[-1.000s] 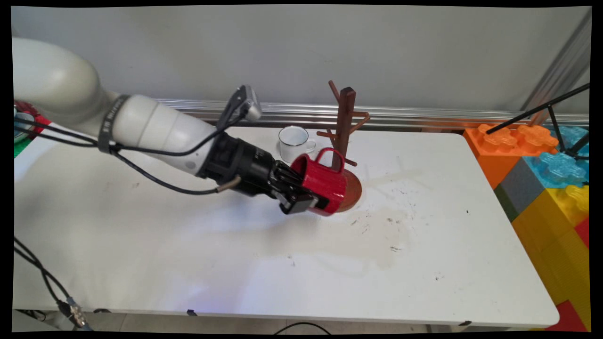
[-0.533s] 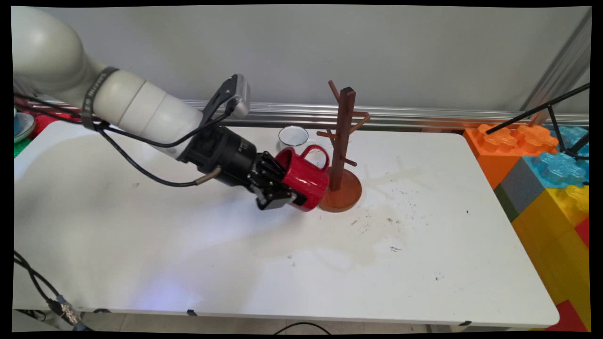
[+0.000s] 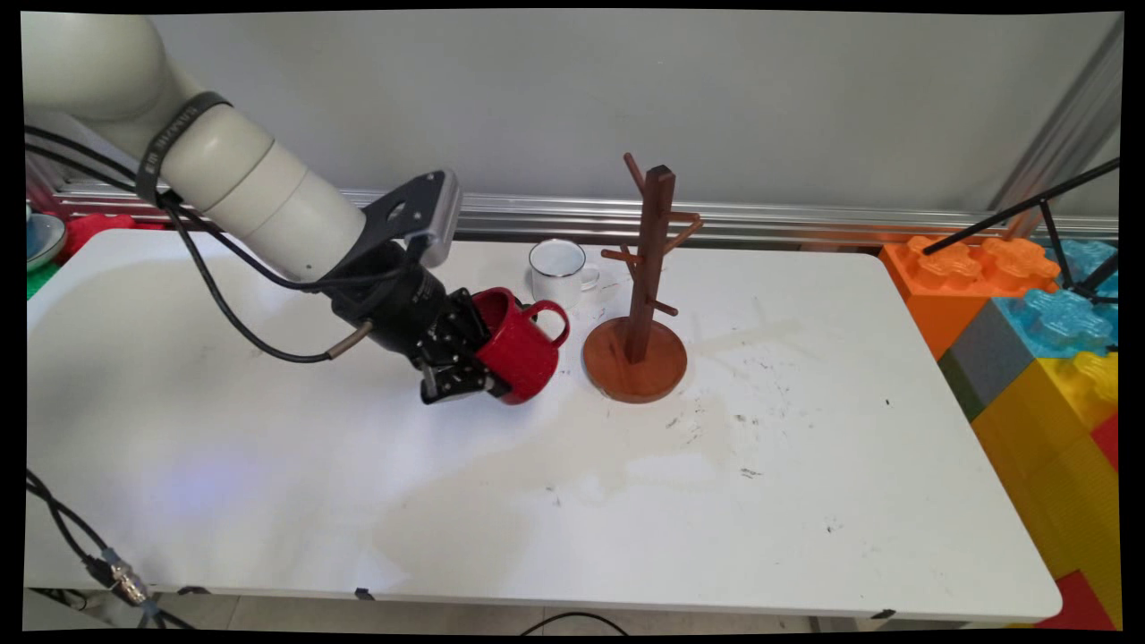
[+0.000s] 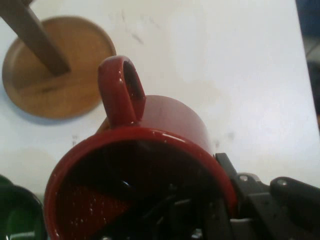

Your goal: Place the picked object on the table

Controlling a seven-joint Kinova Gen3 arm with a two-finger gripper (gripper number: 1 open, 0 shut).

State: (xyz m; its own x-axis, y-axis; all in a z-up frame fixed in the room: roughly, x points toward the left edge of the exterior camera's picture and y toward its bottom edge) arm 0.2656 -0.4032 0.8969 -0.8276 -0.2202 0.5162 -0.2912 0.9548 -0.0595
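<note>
My gripper (image 3: 465, 371) is shut on the rim of a red mug (image 3: 521, 351), one finger inside it and one outside. The mug is tilted on its side, held just above the white table (image 3: 805, 465), handle (image 3: 550, 320) pointing up and to the right. In the hand view the red mug (image 4: 150, 165) fills the frame with its handle (image 4: 120, 90) on top. The brown wooden mug tree (image 3: 646, 268) stands just right of the mug, its round base (image 4: 55, 70) showing at the hand view's upper left. A white enamel mug (image 3: 558, 271) stands behind.
Big orange, blue and yellow toy bricks (image 3: 1038, 331) are stacked at the table's right end. A black stand leg (image 3: 1029, 210) slants over them. An aluminium rail (image 3: 805, 219) runs along the wall. Red and green items (image 3: 80, 231) lie at the far left.
The arm has drawn back to the left with the red mug, away from the mug tree. The tree's base and the white mug are now uncovered.
</note>
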